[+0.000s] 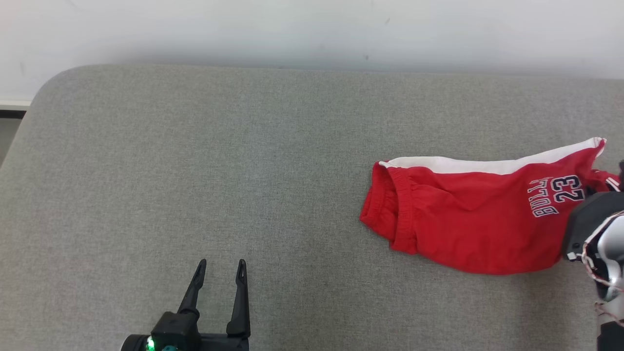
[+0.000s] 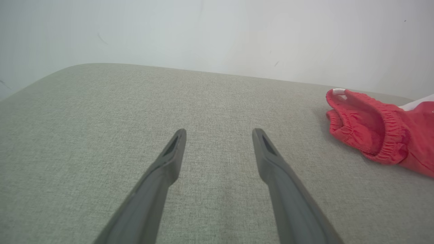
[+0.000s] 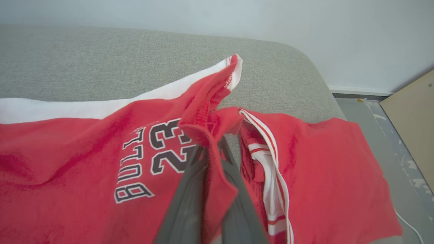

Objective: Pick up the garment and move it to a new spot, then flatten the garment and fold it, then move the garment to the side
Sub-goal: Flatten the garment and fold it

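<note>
Because the red shorts (image 1: 468,219) lie stretched out on the right half of the grey cushion (image 1: 195,146), the right gripper (image 3: 213,148) pinches a fold of cloth, likely to lift them; the left gripper (image 1: 220,265) hovers spread apart near the front edge.

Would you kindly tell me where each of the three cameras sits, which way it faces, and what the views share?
Head view: on the head, looking down at the grey cushion and shorts; left gripper lower left, right arm far right.
Left wrist view: on the left wrist, looking along its open fingers across the cushion towards the wall.
Right wrist view: on the right wrist; right gripper shut on the shorts.
Shared: all see the shorts.
</note>
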